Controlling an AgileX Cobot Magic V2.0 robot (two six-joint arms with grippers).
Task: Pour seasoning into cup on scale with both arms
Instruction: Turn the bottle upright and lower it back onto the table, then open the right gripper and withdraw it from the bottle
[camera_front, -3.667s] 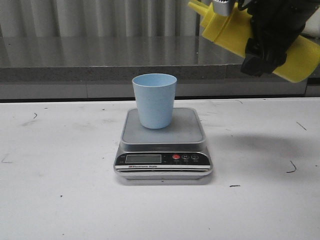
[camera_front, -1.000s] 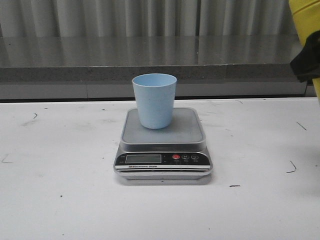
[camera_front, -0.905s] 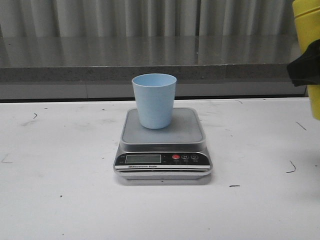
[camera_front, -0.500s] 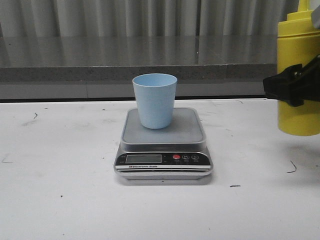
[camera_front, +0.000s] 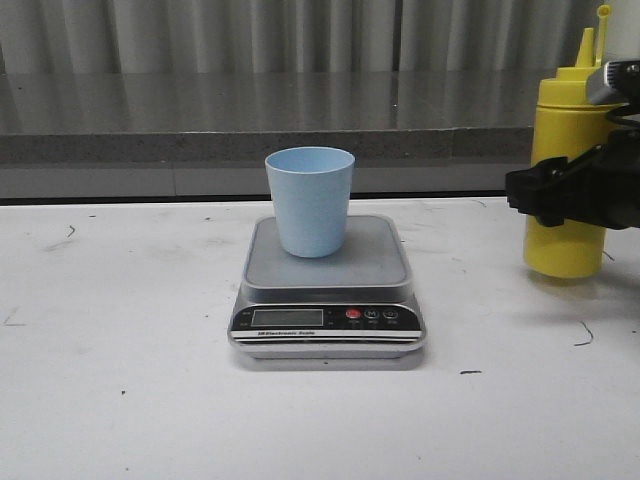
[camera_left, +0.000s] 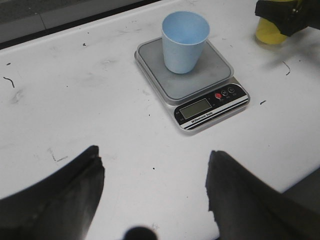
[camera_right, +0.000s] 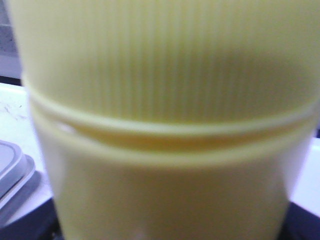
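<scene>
Right gripper (camera_front: 560, 195) clamps the upright bottle (camera_front: 568, 235), right of the scale (camera_front: 327, 290); left gripper (camera_left: 152, 192) spread apart.

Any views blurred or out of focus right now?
Right wrist view: soft, the bottle fills the frame too close to focus. Left wrist view: gripper fingers are dark and blurred at the near edge, while the scale and cup are sharp. Front view: sharp overall.
</scene>
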